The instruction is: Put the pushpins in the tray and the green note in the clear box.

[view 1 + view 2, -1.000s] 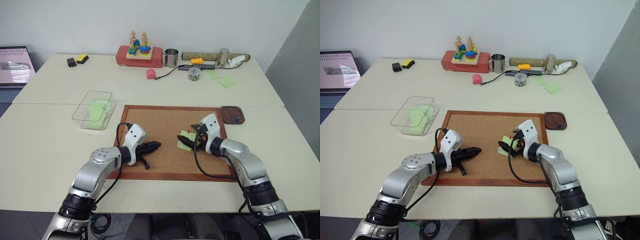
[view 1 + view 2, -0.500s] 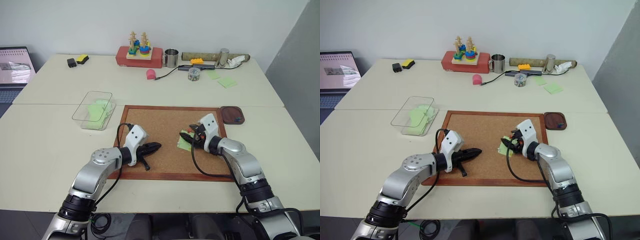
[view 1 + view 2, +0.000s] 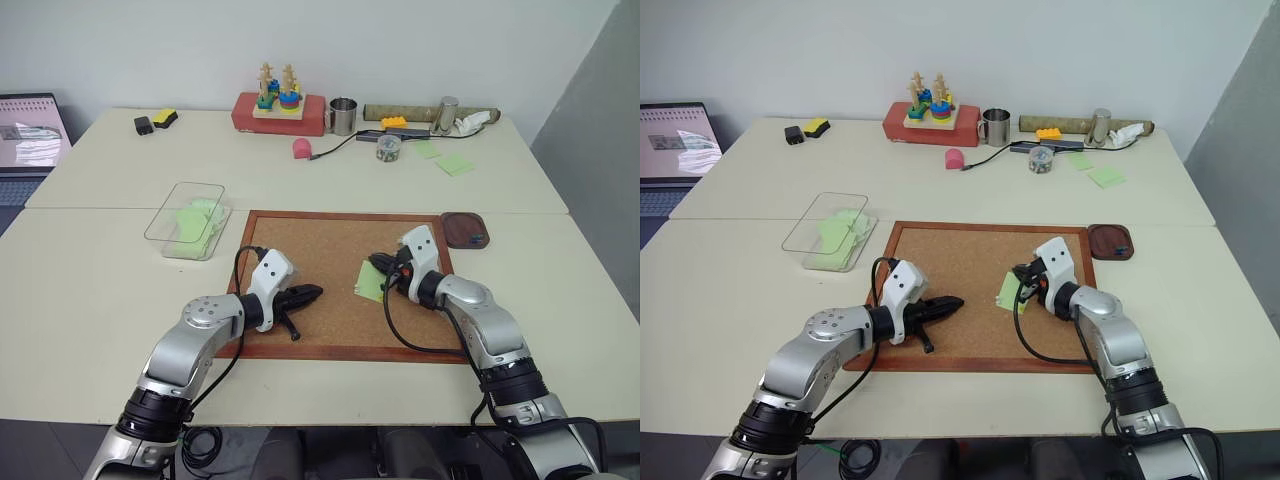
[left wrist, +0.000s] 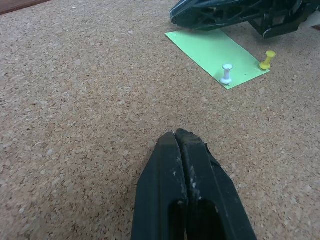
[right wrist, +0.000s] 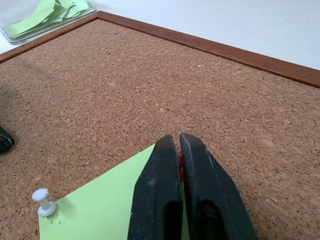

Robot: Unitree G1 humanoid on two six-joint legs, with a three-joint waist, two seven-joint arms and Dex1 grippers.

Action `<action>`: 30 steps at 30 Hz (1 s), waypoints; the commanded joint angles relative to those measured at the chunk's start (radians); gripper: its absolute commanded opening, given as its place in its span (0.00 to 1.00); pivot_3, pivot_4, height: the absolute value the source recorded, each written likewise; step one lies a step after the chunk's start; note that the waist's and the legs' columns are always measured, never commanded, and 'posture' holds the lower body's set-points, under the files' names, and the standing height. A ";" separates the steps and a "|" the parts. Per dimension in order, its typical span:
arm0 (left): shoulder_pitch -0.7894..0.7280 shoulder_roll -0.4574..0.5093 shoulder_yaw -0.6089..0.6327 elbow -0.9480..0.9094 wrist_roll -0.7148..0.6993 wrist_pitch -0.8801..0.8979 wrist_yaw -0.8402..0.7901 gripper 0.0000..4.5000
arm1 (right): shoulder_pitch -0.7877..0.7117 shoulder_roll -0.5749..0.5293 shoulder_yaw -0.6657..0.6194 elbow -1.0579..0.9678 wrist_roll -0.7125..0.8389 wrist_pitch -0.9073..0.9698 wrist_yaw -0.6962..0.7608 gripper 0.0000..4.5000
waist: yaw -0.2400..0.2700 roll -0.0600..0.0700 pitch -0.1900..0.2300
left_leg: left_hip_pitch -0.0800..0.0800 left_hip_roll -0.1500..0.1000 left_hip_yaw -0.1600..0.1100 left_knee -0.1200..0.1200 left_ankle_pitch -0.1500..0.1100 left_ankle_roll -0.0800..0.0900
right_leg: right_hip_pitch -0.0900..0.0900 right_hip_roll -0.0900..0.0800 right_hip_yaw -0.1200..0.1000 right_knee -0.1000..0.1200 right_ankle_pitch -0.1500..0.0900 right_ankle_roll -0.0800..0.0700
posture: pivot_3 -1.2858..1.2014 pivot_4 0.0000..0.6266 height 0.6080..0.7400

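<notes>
Three pins (image 4: 226,73) left in note (image 4: 215,52); my right hand (image 5: 177,145) pinches red one; I'd pull straight up. Left hand (image 4: 178,137) pressed together.

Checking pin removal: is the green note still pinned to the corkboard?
Pinned: a white pin stands in the green note, which lies flat on the corkboard.

Two claws show: the left claw (image 3: 312,292) and the right claw (image 3: 378,265). One corkboard (image 3: 320,250) lies on the worktop (image 3: 90,280). One green note (image 4: 216,52) lies flat on the board, and two more green notes (image 3: 455,165) sit at the far side. Three pushpins can be counted at the note on the board: one white pin (image 4: 227,73), one yellow pin (image 4: 267,59) and one red pin (image 5: 180,162). One tray (image 3: 466,229), one clear box (image 3: 188,220), one metal mug (image 3: 342,116) and one small jar (image 3: 388,148) complete the count.
</notes>
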 commanded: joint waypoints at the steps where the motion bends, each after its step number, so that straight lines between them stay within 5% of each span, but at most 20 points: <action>1: 0.000 0.005 -0.024 0.020 0.028 0.004 -0.003 0.00 | -0.005 0.001 -0.039 -0.110 0.018 0.008 -0.019 0.00 | 0.000 0.000 0.000 | 0.000 0.000 0.000 0.000 0.000 0.000 | 0.000 0.000 0.000 0.000 0.000 0.000 | 0.52 0.24 1.00; 17: 0.006 0.001 -0.026 0.016 0.026 0.015 -0.004 0.00 | -0.004 0.013 -0.170 -0.256 0.172 0.145 -0.060 0.00 | 0.001 0.000 0.000 | 0.000 0.000 0.000 0.000 0.000 0.000 | 0.000 0.000 0.000 0.000 -0.002 0.004 | 0.52 0.24 1.00; 24: 0.009 0.003 -0.029 0.012 0.020 0.015 -0.015 0.00 | -0.104 -0.094 -0.309 0.039 0.020 -0.031 -0.252 0.00 | 0.002 0.000 0.000 | 0.000 0.000 0.000 0.000 0.000 0.000 | 0.000 0.000 0.000 0.000 -0.002 0.004 | 0.52 0.24 1.00; 30: -0.001 0.000 -0.026 0.016 0.025 0.012 -0.021 0.00 | -0.212 -0.172 -0.362 0.340 -0.020 -0.157 -0.274 0.00 | 0.000 0.000 0.000 | 0.000 -0.001 0.002 -0.001 0.000 0.000 | 0.000 0.000 0.002 0.000 0.001 0.000 | 0.52 0.24 1.00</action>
